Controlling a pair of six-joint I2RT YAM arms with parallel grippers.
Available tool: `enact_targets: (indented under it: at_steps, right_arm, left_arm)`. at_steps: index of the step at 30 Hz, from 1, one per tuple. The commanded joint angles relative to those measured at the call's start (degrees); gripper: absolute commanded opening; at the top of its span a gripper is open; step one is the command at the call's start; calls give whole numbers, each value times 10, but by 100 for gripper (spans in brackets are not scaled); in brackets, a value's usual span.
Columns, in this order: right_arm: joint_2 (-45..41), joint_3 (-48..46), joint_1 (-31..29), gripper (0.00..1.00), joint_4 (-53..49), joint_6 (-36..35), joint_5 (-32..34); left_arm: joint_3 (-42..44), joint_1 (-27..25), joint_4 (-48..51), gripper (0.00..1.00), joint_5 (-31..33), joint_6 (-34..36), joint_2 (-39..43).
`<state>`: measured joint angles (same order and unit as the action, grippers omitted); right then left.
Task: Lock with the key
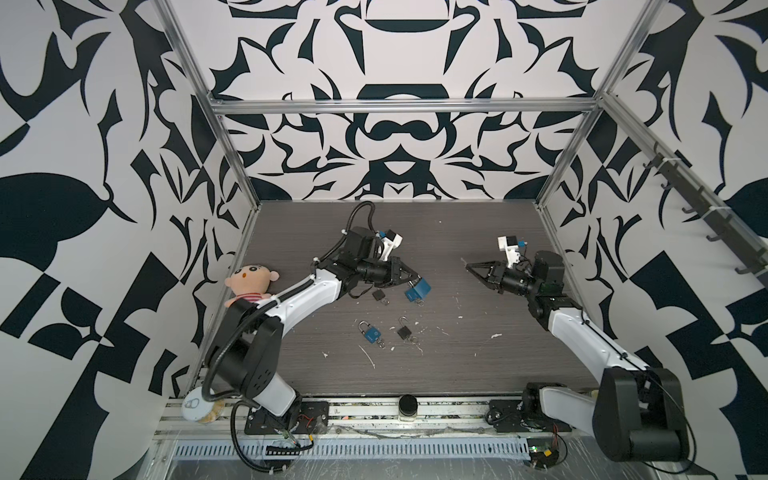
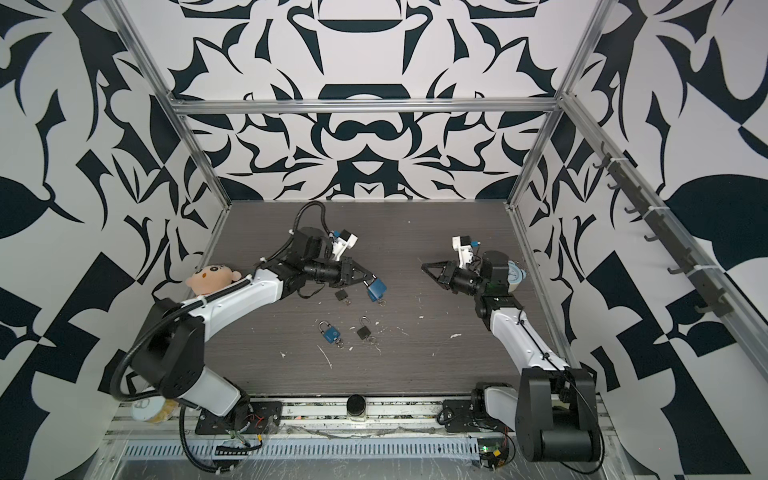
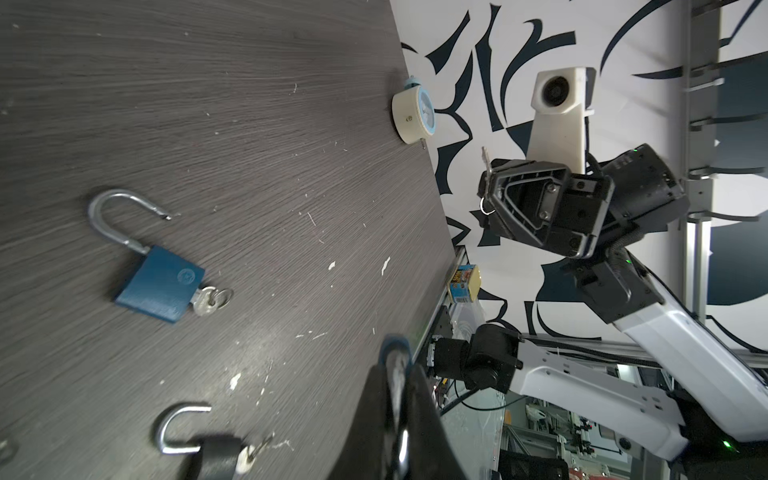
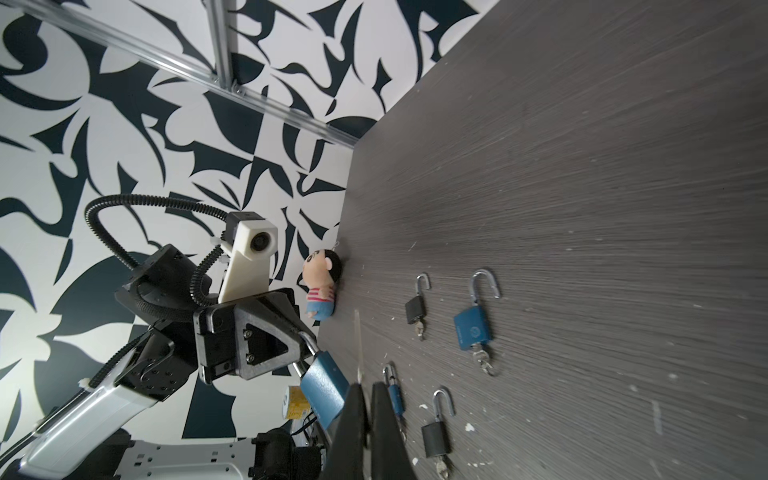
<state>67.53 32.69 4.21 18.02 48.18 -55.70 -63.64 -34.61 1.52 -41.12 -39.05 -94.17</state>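
My left gripper (image 1: pixel 415 279) (image 3: pixel 395 365) is shut on the shackle of a blue padlock (image 1: pixel 424 286) (image 4: pixel 324 388), which hangs well above the table. My right gripper (image 1: pixel 469 266) (image 4: pixel 368 386) hovers further right, apart from the lock. It is shut on a small key (image 3: pixel 485 156) whose blade (image 4: pixel 357 345) sticks out past the fingertips towards the held padlock. On the table lie an open blue padlock with a key in it (image 1: pixel 412 295) (image 3: pixel 160 284), a black one (image 1: pixel 378 296), a blue one with its shackle down (image 1: pixel 372 332) and an open black one (image 1: pixel 403 331).
A plush doll (image 1: pixel 249 278) lies by the left wall. A white alarm clock (image 3: pixel 413 112) stands at the right wall. A dark-lidded jar (image 1: pixel 407 407) and a white-lidded tub (image 1: pixel 195 409) sit on the front rail. White specks dot the dark table (image 1: pixel 457 365).
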Motion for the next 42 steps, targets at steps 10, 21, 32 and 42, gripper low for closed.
enact_targets:
  at_steps: [10,21,32,42]
  right_arm:
    - [-38,-21,119,0,15,40,16]
    - [-39,-1,119,0,-50,8,40]
    - [-19,9,119,0,-69,-19,46]
    - [-1,9,117,0,-76,-32,48]
  left_arm:
    - [-294,-67,142,0,-57,86,-237]
    - [-530,-83,243,0,-95,94,-419]
    - [-687,-86,321,0,-116,85,-551]
    - [-747,-85,349,0,-115,83,-609]
